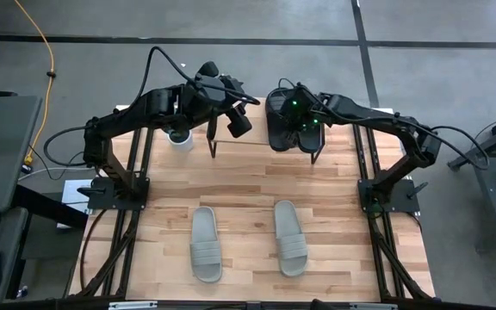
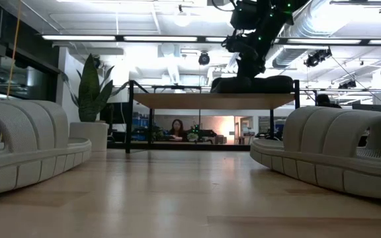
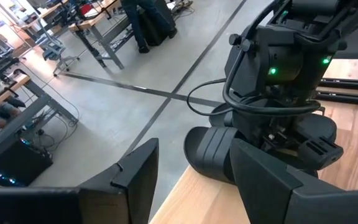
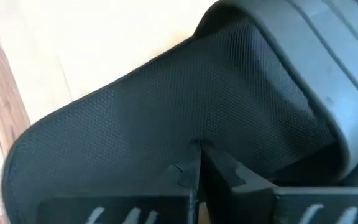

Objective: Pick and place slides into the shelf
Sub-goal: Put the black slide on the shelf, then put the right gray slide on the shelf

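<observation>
Two black slides (image 1: 280, 120) (image 1: 310, 131) lie side by side on the right end of the shelf (image 1: 248, 139), soles on its wooden plank. My right gripper (image 1: 304, 116) is down over them, fingers shut above one slide's footbed (image 4: 166, 118). My left gripper (image 1: 237, 122) hovers open over the middle of the shelf, left of the black slides (image 3: 213, 152), touching nothing. Two pale grey-green slides (image 1: 205, 245) (image 1: 289, 239) lie flat on the near part of the table, apart from both arms. They fill the sides of the low view (image 2: 25, 145) (image 2: 336, 152). My right gripper (image 4: 196, 155) comes from above, pointing down, with its shut fingertips at the textured footbed of a black slide, behind its strap (image 4: 303, 68). Nothing shows between the fingers. The slide lies flat on the shelf plank (image 2: 177, 100). Whether the tips touch the footbed, I cannot tell.
A white round object (image 1: 177, 136) sits under my left arm by the shelf's left end. The shelf's thin black legs (image 1: 212, 146) (image 1: 315, 157) stand on the table. Open tabletop (image 1: 248, 194) lies between the shelf and the grey-green slides. A person sits in the room beyond (image 2: 176, 127).
</observation>
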Controlling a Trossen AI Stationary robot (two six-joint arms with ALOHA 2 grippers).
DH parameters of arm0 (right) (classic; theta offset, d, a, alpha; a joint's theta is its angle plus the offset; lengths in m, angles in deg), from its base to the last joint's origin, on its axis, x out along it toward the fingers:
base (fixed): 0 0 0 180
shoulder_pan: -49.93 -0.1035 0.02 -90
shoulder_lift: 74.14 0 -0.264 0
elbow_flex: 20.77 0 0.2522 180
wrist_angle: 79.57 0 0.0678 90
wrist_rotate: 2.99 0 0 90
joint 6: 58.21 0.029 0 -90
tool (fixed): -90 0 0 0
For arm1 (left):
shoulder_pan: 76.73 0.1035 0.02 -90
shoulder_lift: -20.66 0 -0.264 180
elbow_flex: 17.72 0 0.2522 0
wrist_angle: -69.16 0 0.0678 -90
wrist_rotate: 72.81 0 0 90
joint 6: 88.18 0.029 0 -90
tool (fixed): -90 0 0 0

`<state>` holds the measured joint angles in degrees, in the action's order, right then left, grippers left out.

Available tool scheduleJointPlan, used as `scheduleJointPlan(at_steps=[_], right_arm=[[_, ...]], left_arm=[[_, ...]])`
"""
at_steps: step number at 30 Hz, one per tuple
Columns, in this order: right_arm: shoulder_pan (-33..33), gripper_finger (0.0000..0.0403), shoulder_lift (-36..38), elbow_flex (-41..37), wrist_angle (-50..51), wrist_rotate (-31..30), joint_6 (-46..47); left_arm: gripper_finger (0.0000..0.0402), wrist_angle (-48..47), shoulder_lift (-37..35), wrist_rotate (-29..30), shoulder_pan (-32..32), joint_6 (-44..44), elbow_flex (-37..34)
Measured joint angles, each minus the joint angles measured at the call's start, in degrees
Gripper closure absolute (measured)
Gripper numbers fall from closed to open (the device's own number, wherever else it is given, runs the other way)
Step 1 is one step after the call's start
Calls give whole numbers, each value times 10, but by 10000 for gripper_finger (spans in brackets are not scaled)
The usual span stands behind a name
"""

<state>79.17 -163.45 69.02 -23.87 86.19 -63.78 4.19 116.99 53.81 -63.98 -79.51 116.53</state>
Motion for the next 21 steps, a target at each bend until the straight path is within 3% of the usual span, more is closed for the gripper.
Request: scheduleJointPlan(at_steps=[12,21], right_arm=[[1,403,3,0,-23,0,-10],[1,403,52,0,-32,2,-9]], left_arm=[[213,-1,0,0,0,0,0],[213,-16,0,0,0,-1,0]])
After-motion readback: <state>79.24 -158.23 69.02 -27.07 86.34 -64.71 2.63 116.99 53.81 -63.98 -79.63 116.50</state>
